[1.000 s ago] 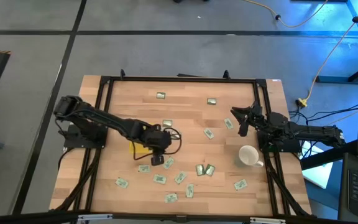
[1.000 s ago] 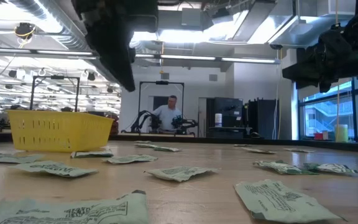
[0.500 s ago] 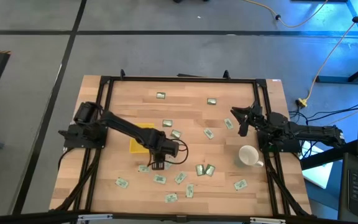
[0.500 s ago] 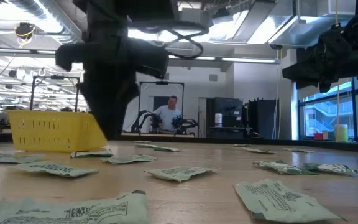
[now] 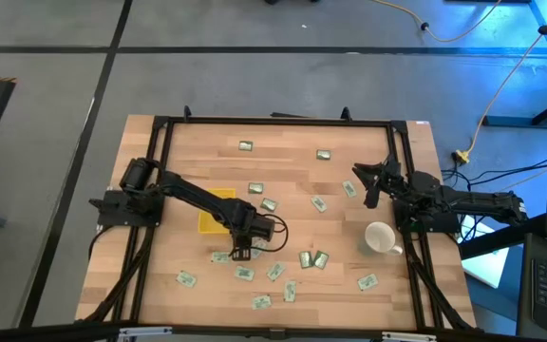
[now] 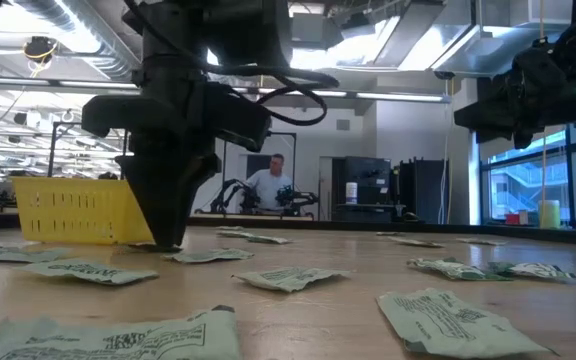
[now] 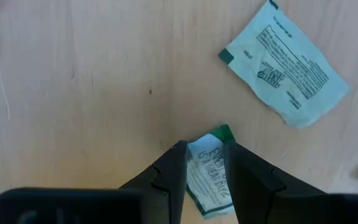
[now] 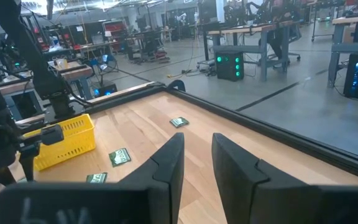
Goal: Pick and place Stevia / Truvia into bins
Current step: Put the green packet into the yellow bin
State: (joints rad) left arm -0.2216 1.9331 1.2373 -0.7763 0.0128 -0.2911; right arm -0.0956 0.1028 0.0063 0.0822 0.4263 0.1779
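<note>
Big open workshop: grey floor (image 5: pixel 55 142) with dark seams, yellow cable (image 5: pixel 501 76) trailing across it, ceiling strip lights (image 6: pixel 298 93), windows (image 6: pixel 528 185) on one side, workbenches (image 8: pixel 253 31) farther back.

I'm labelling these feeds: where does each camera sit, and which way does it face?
High: overhead, looking straight down; both arms, yellow tray, white mug.
Low: table height, looking level; left gripper down among sachets.
Left wrist: facing the wood; fingers astride a sachet.
Right wrist: raised, right gripper facing across the table.
Shared: the tray shows in high, low and right wrist.
</note>
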